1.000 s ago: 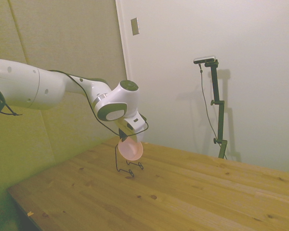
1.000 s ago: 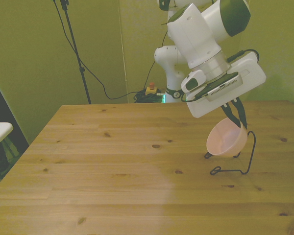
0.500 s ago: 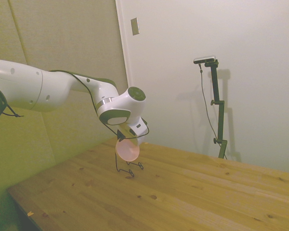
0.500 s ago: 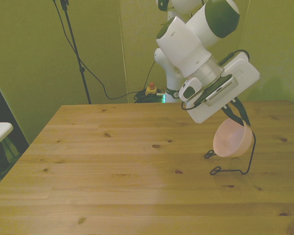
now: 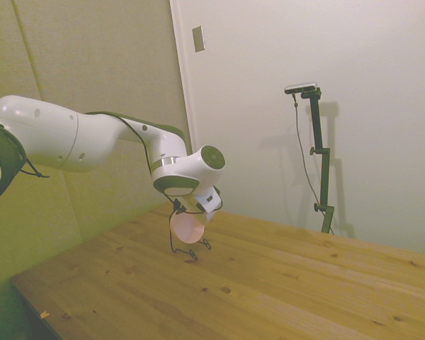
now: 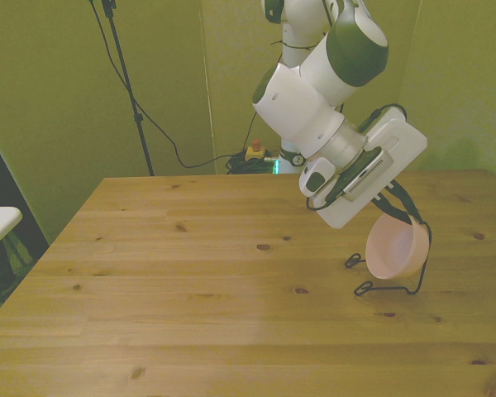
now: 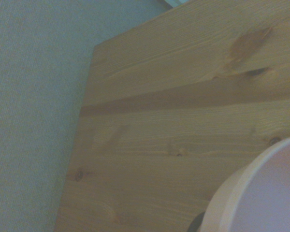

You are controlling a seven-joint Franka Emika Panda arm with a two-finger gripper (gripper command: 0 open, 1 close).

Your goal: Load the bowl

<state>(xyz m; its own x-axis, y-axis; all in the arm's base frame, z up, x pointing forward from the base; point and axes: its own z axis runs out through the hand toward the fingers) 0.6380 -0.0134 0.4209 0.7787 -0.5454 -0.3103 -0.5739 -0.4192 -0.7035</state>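
From the wrist view, the pale rim of the bowl (image 7: 261, 193) fills one corner, close to the lens, with bare planks of the wooden table (image 7: 183, 121) beyond it. In the front view the bowl (image 6: 397, 248) hangs tipped on its side, mouth turned toward the front view's left, and sits within the upright loop of the thin black wire rack (image 6: 397, 277), whose feet rest on the table (image 6: 190, 289) near the front view's right edge. The gripper (image 6: 403, 213) is clamped on the bowl's upper rim, its dark fingers closed on the rim. Whether the bowl's underside already touches the wire cannot be told; it seems low in the loop and very near it. The side view agrees: the bowl (image 5: 188, 227) is on edge under the tilted wrist, just above the rack's (image 5: 188, 249) base. Judged from this, the carrying and tilting are largely done, and what is left is to settle the bowl fully into the wire, let go, and draw the arm clear without knocking the light rack over.
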